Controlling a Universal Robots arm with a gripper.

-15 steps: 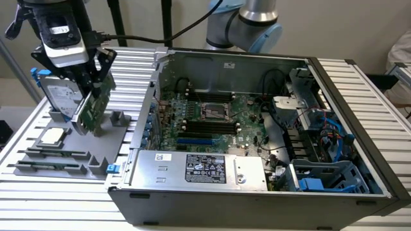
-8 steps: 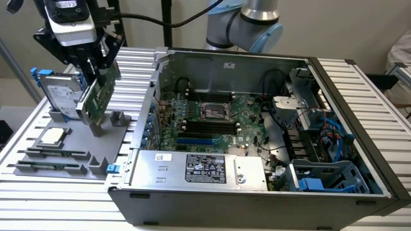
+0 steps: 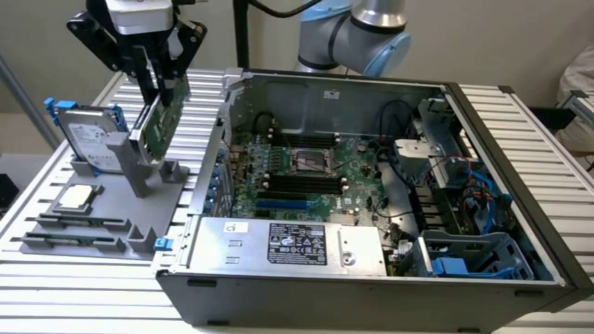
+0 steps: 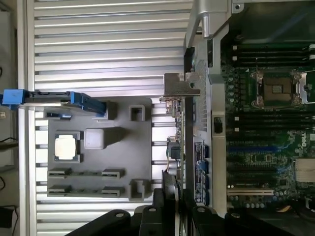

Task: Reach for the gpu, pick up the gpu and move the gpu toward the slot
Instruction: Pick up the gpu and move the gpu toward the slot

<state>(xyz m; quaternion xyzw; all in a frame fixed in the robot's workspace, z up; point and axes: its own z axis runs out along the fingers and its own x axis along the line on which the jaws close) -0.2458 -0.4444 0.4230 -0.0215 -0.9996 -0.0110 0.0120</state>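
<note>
Above the grey holder tray [image 3: 97,209], at the exterior view's left, the gripper [image 3: 156,87] pinches the gpu [image 3: 160,125] by its top edge, the card hanging edge-down, lifted beside the computer case [image 3: 371,278]; it looks light, stiff and fragile, best held by the bare board edge; the hard drive [image 3: 88,139] stands just beside. From the wrist, the gpu [image 4: 186,147] runs edge-on between the fingers [image 4: 165,206], its bracket [image 4: 177,88] outward; the case wall [image 4: 209,98] stands between card and motherboard [image 4: 266,137].
</note>
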